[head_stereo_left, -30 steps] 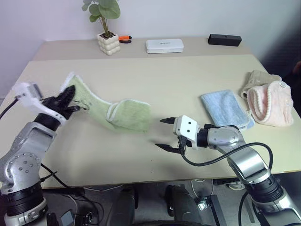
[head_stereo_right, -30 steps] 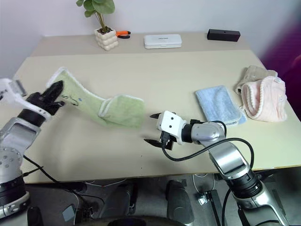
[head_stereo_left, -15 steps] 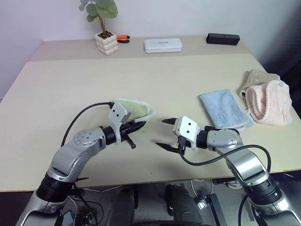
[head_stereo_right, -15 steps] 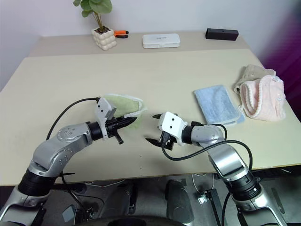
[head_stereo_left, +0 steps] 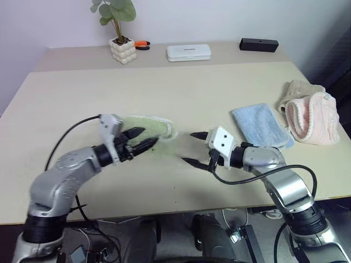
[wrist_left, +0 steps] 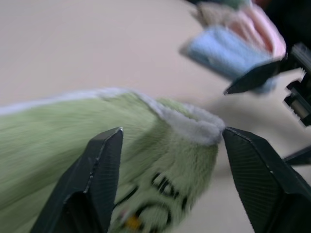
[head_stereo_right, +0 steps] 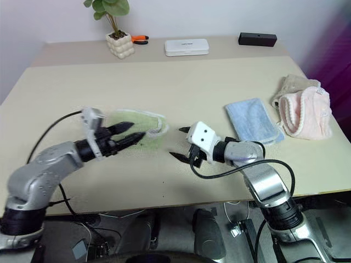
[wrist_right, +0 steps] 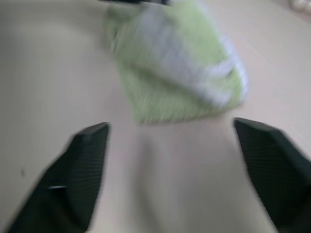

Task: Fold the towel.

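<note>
Both grippers sit near the table's (head_stereo_left: 230, 82) front edge with fingers spread, holding nothing: my left gripper (head_stereo_left: 141, 139) over the green towel (head_stereo_left: 149, 127), my right gripper (head_stereo_left: 194, 148) just beside its bunched end. Farther toward the right edge lie a blue towel (head_stereo_left: 259, 126) and pink cloths (head_stereo_left: 313, 118).

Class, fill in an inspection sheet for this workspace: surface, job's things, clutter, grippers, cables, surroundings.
Surface: beige table.
Job's things: green towel lies bunched between the grippers.
Clutter: blue towel, pink cloth and beige cloth at the right; potted plant, white case, black box at the far edge.
Grippers: left gripper open over the towel; right gripper open beside it.
Cables: black cable loops along the right arm.
Surroundings: pale wall.
</note>
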You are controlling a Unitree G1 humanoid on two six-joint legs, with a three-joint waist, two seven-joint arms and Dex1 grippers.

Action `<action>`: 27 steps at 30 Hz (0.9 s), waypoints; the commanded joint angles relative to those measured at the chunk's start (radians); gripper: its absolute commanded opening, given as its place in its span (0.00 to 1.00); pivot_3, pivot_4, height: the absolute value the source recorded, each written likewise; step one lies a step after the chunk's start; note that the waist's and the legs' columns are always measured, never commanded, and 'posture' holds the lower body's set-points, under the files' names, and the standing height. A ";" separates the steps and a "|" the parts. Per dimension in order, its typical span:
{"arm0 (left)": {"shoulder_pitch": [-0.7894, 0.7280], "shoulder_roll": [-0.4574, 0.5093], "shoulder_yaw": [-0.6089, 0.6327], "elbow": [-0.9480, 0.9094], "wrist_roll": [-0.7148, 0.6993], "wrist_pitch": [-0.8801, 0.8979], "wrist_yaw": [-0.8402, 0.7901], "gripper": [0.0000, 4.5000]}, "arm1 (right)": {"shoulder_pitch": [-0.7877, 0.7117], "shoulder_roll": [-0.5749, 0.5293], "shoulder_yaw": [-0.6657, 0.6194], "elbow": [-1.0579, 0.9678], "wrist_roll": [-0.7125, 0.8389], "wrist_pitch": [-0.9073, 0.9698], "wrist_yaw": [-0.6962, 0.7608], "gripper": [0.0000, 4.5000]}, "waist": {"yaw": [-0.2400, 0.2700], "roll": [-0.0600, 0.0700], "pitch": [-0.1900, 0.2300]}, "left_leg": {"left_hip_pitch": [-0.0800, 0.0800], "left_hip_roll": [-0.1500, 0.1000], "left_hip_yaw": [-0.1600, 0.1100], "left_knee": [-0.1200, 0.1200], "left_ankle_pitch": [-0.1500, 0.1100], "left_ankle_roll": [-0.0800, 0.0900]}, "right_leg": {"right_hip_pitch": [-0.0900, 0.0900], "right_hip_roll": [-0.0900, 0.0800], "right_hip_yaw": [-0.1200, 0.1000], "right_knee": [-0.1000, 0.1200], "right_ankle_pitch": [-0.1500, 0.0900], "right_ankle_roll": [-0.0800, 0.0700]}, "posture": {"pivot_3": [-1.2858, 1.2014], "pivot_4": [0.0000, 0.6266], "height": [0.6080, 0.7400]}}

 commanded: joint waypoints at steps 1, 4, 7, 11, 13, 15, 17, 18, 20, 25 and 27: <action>-0.036 0.001 0.128 0.017 -0.026 -0.014 0.080 0.57 | -0.065 0.066 -0.071 -0.067 0.155 0.074 -0.004 0.45 | 0.002 0.000 0.000 | 0.000 0.000 0.000 0.000 0.000 0.000 | 0.001 0.000 0.000 0.000 -0.001 -0.001 | 0.52 0.24 1.00; -0.050 0.004 0.107 0.036 0.031 -0.024 0.115 0.24 | -0.120 0.113 -0.073 -0.060 0.200 0.114 -0.026 0.11 | 0.000 0.000 0.000 | 0.000 0.000 0.000 0.001 0.000 0.000 | 0.001 0.000 0.000 0.000 0.000 -0.001 | 0.52 0.24 1.00; -0.064 -0.036 0.042 0.052 0.105 -0.065 0.139 0.23 | -0.201 0.180 -0.004 0.031 0.142 0.118 -0.083 0.01 | -0.001 0.000 0.000 | 0.000 -0.001 0.000 0.001 0.000 0.000 | 0.001 0.000 0.000 0.000 0.001 0.001 | 0.52 0.24 1.00; -0.069 -0.063 -0.081 0.121 0.220 -0.133 0.098 0.23 | -0.277 0.283 0.072 0.214 0.046 0.091 -0.168 0.01 | -0.003 0.000 0.000 | 0.000 -0.001 0.000 0.000 0.000 0.000 | 0.000 0.000 0.000 0.000 0.001 0.001 | 0.52 0.24 1.00; -0.069 -0.073 -0.131 0.163 0.272 -0.173 0.075 0.23 | -0.297 0.318 0.108 0.301 -0.001 0.079 -0.196 0.01 | -0.003 0.000 0.000 | 0.000 -0.001 0.001 0.000 0.000 0.000 | -0.001 0.000 0.000 0.001 0.001 0.001 | 0.52 0.24 1.00; -0.081 -0.084 -0.183 0.242 0.346 -0.213 0.076 0.23 | -0.299 0.348 0.153 0.400 -0.054 0.058 -0.217 0.01 | -0.002 0.000 0.000 | 0.000 -0.001 0.001 0.000 0.000 0.000 | -0.001 0.000 0.000 0.001 0.001 0.001 | 0.52 0.24 1.00; -0.090 -0.094 -0.214 0.312 0.402 -0.253 0.071 0.23 | -0.297 0.369 0.177 0.478 -0.098 0.040 -0.239 0.01 | -0.003 0.000 0.000 | 0.000 -0.001 0.001 0.000 0.000 0.000 | -0.001 0.000 0.000 0.001 0.001 0.001 | 0.52 0.24 1.00; -0.096 -0.105 -0.221 0.351 0.422 -0.273 0.072 0.23 | -0.294 0.378 0.180 0.517 -0.117 0.036 -0.257 0.01 | -0.003 0.000 0.000 | 0.000 -0.001 0.001 -0.001 0.000 0.000 | -0.002 0.000 0.000 0.001 0.001 0.001 | 0.52 0.24 1.00; -0.107 -0.129 -0.218 0.413 0.444 -0.295 0.078 0.23 | -0.283 0.385 0.182 0.568 -0.149 0.026 -0.284 0.01 | -0.003 0.000 0.000 | 0.000 -0.001 0.001 -0.001 0.000 0.000 | -0.002 0.000 0.000 0.001 0.001 0.001 | 0.52 0.24 1.00; -0.069 -0.143 -0.182 0.395 0.428 -0.331 0.041 0.23 | -0.249 0.369 0.148 0.489 -0.139 -0.003 -0.265 0.01 | -0.003 0.001 -0.001 | 0.001 -0.001 0.001 0.000 0.000 -0.001 | -0.001 0.000 0.000 0.004 0.001 0.001 | 0.52 0.24 1.00; -0.050 -0.153 -0.119 0.337 0.357 -0.312 0.033 0.23 | -0.236 0.345 0.118 0.412 -0.110 -0.014 -0.233 0.01 | -0.003 0.001 -0.001 | 0.001 -0.001 0.001 0.000 0.000 -0.001 | -0.002 0.000 0.000 0.005 0.001 0.001 | 0.52 0.24 1.00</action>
